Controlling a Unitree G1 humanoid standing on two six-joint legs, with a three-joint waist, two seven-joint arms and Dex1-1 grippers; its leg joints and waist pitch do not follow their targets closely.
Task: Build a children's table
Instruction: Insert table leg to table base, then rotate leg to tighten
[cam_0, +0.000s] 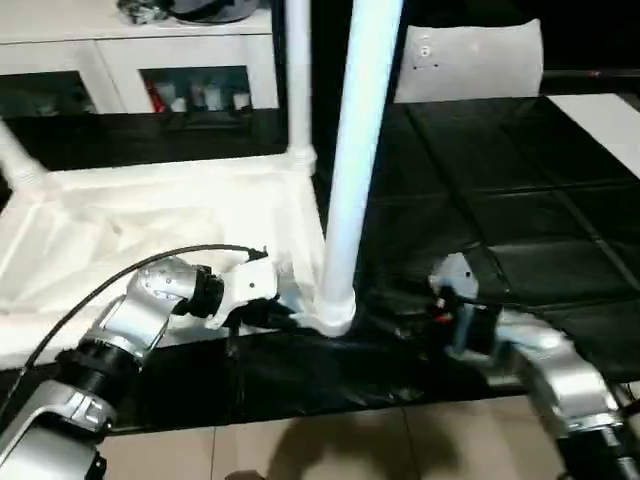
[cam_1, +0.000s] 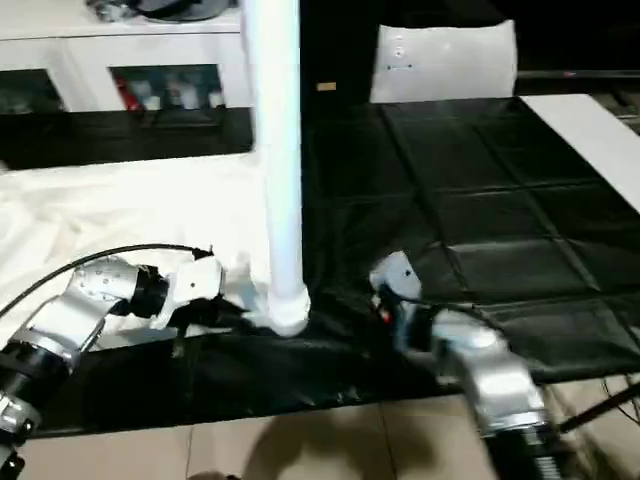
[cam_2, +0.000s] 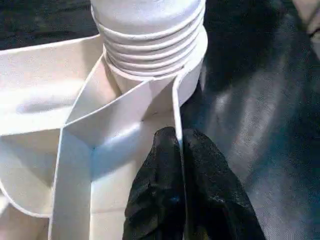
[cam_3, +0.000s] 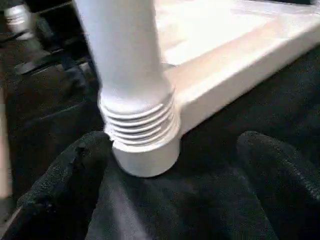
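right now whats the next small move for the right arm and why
Probably close the right gripper on the leg. Its fingers stand open either side of the threaded base, which sits upright in the tabletop corner socket, while the left gripper pinches a rib beside it.

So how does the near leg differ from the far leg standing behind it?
The near leg stands in the tabletop's near corner socket by the left gripper, while the far leg stands in the corner behind. The near leg looks thicker in the picture; the far leg looks thinner. The near leg's threaded end shows above its socket; the far leg's joint is too small to read. Both are white, upright tubes.
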